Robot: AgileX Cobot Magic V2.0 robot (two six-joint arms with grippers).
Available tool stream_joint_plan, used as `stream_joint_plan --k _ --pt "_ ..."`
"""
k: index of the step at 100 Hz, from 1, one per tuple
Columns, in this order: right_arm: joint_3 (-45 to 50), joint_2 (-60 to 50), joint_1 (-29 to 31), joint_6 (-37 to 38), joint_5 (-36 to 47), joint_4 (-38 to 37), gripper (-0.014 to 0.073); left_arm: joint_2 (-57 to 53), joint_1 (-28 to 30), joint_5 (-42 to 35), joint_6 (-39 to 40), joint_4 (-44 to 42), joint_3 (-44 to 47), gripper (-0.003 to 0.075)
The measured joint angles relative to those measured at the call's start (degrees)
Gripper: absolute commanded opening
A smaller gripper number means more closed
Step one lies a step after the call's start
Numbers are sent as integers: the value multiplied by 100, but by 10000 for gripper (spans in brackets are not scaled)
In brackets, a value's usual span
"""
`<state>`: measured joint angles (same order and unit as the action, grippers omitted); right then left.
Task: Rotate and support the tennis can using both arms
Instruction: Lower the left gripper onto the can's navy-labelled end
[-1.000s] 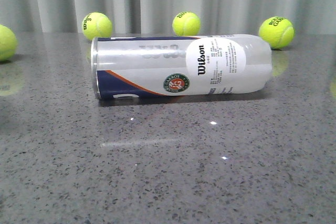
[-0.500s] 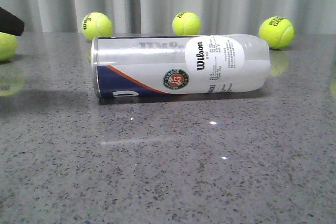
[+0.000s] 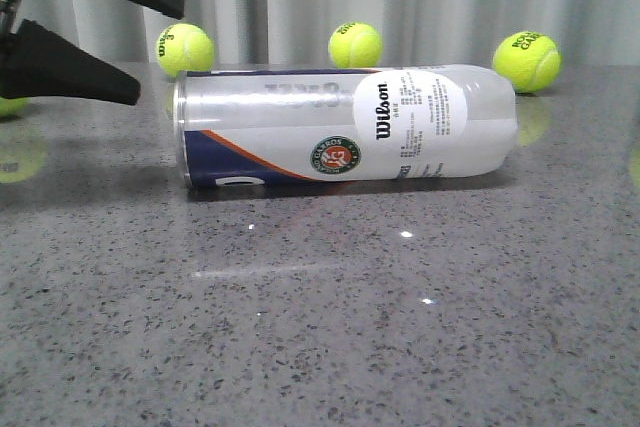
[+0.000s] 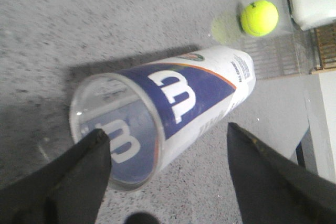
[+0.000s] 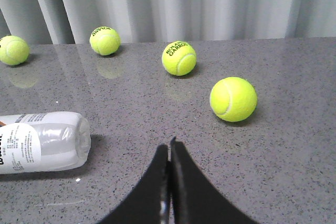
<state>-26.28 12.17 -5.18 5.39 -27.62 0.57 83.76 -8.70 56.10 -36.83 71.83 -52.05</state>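
Note:
The tennis can [image 3: 345, 127] lies on its side on the grey stone table, silver rim to the left, frosted closed end to the right. My left gripper [image 3: 150, 47] is open at the upper left, its black fingers just short of the rim end, touching nothing. In the left wrist view the can's open rim end [image 4: 118, 132] sits between the spread fingers of that gripper [image 4: 168, 142]. My right gripper [image 5: 169, 148] is shut and empty, well above the table to the right of the can's closed end [image 5: 50, 141]. It does not show in the front view.
Three tennis balls stand along the back of the table [image 3: 185, 49] [image 3: 355, 45] [image 3: 526, 60], with another partly hidden at the far left [image 3: 12, 105]. The right wrist view shows a ball [image 5: 233, 99] close ahead of my right gripper. Grey curtains hang behind the table.
My left gripper has come into the front view from the upper left and moved right and down toward the can's rim end. The can rolled slightly at first, then stayed put.

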Motion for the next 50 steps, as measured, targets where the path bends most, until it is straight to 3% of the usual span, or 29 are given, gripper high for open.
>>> stream_joint_plan --k 28,50 --pt "0 0 0 0 0 0 -65 526 -659 -315 -12 120 -317 441" --pt "0 0 0 0 0 0 -65 802 -827 -398 -124 340 -429 241"
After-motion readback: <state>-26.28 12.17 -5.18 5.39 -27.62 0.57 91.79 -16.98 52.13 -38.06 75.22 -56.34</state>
